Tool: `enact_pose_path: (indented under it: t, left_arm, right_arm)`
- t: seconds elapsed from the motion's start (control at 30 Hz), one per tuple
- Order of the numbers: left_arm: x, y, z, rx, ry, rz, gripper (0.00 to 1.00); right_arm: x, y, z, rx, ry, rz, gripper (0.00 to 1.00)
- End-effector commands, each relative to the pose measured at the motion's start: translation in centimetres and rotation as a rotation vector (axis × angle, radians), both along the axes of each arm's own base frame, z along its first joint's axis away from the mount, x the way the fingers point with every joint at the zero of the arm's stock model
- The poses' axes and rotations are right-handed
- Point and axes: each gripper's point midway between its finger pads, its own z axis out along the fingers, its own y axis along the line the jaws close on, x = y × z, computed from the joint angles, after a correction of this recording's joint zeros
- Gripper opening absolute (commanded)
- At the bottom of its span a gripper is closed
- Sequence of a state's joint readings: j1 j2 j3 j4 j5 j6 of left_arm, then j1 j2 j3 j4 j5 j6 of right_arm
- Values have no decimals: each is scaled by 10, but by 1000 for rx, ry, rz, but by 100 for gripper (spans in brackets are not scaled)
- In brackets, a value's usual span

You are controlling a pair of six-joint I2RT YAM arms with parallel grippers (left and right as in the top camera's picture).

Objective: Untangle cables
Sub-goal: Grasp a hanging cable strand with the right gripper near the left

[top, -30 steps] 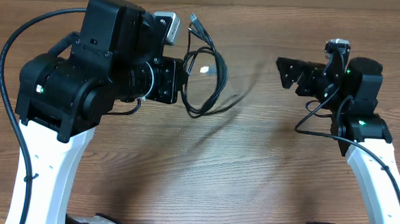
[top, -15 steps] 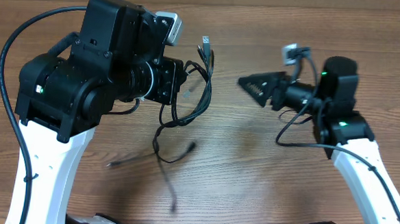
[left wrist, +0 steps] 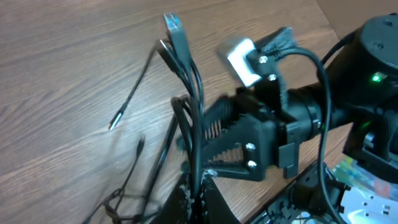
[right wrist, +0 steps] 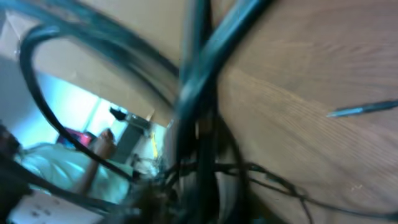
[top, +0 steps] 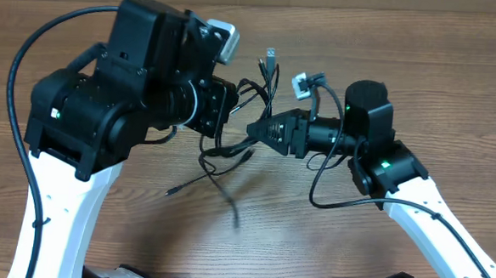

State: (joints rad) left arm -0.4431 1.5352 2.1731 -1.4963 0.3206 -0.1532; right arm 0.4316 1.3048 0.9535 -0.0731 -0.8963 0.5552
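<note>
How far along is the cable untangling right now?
Done: nothing separated; the cables form one tangled bundle. In hand: the left gripper holds the bundle up, the right gripper reaches into its strands. Remaining: pulling each cord free and laying it apart on the table.

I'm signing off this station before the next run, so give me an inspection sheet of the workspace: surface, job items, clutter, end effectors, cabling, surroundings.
Surface: wooden table, brown grain.
Job's things: thin black cables bunched and held up between the two arms, plugs sticking up, loose ends hanging toward the table.
Clutter: nothing seen.
End effectors: left end effector shut on the cables; right end effector sits in the bundle, grip unclear.
Cables: thick robot wiring loops beside the left arm, apart from the bundle.
Surroundings: pale strip past the table's far edge; a person and room items also seen.
</note>
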Motion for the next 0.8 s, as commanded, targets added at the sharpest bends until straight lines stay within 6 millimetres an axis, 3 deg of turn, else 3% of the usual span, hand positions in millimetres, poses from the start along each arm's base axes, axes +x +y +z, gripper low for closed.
enact_pose_path:
  t: [0.0,0.03,0.5,0.67,0.77]
  left_arm:
    - [-7,1,15,-13,-59,-26,5]
    - [-7,1,15,-13,-59,-26,4]
    - [-8,15,3,63,-32,22,4]
    - [-5,31,-17,161,6,76,4]
    - [-2,30,-36,188,48,75,4]
  right_arm:
    - [-4,7,8,23,9,4,11]
    - [-4,9,9,27,3,8,4]
    - [5,2,5,6,-2,-35,4]
    - [5,3,13,32,-24,-32,4]
    - [5,3,21,51,-33,-35,4]
